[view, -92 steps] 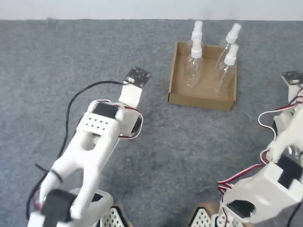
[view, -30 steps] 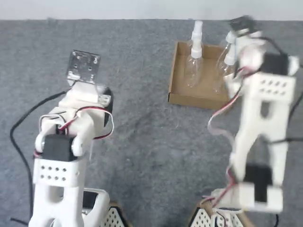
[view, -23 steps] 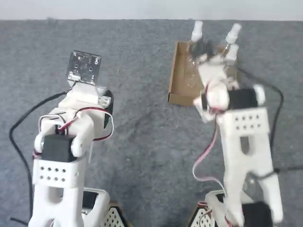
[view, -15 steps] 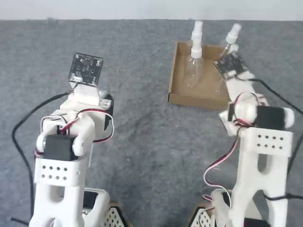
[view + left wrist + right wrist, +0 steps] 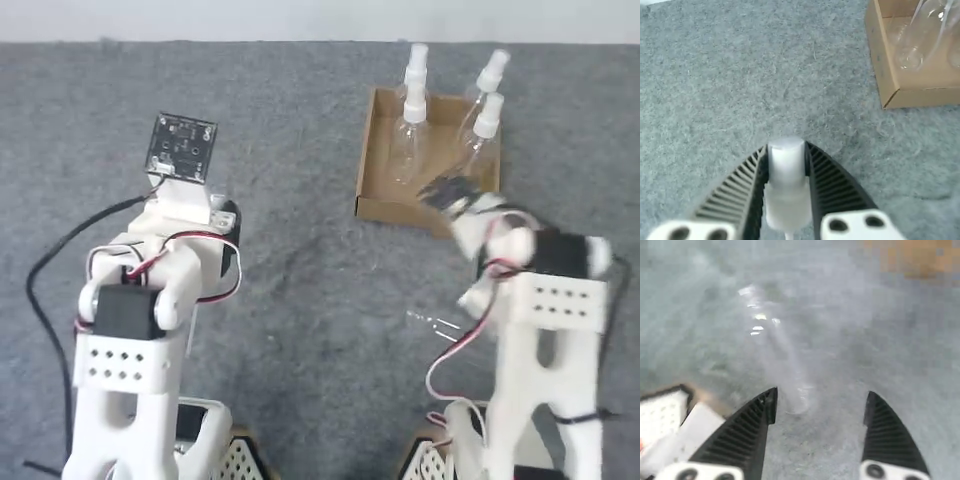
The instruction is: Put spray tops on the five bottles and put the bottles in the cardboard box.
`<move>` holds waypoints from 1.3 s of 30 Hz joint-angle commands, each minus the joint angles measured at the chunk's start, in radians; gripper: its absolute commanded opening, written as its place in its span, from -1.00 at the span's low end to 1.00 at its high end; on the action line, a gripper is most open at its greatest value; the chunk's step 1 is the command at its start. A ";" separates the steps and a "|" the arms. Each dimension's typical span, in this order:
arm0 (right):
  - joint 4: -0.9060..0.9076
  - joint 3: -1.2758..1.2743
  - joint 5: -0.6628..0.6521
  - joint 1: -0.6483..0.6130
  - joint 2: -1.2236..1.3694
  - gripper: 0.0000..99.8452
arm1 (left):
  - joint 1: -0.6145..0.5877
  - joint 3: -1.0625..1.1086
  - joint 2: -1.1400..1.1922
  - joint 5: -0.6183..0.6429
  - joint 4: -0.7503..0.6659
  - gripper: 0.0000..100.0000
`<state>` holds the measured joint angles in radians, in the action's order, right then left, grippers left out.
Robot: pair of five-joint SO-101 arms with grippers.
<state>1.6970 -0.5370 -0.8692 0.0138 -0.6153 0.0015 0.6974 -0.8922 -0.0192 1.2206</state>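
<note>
- The left fingers are shut tight on a white spray top. They hold it above the gray counter.
- The right fingers are apart and have nothing in them. They hang over the last bottle, which has no top on it. It seems to lie on the counter, apart from the cardboard box.
- Four bottles with tops are already in the box, so I think this one is the last.
- The job now looks like grabbing the bare bottle. The right fingers should go down with one finger on each side of it, near the middle. Then they should close gently.
- The bottle is clear, round and light, so it may roll or slip away. Going slow is better.
- Then it should be held straight up with its mouth free. That way the left fingers can bring the top down right over the hole.
</note>
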 commanded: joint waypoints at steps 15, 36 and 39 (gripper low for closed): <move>-0.478 -0.528 0.031 -0.156 -0.008 -0.51 | -0.002 0.012 -0.032 0.006 0.000 -0.96; -0.591 0.087 0.107 0.630 0.441 -0.90 | 0.006 0.013 -0.029 0.011 0.003 -0.96; -0.596 0.253 0.150 0.634 0.654 -0.90 | 0.005 0.013 -0.032 0.011 0.006 -0.96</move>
<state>1.1201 -0.4818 -0.7664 0.6291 -0.1335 0.0077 0.7158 -0.8922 -0.0192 1.2206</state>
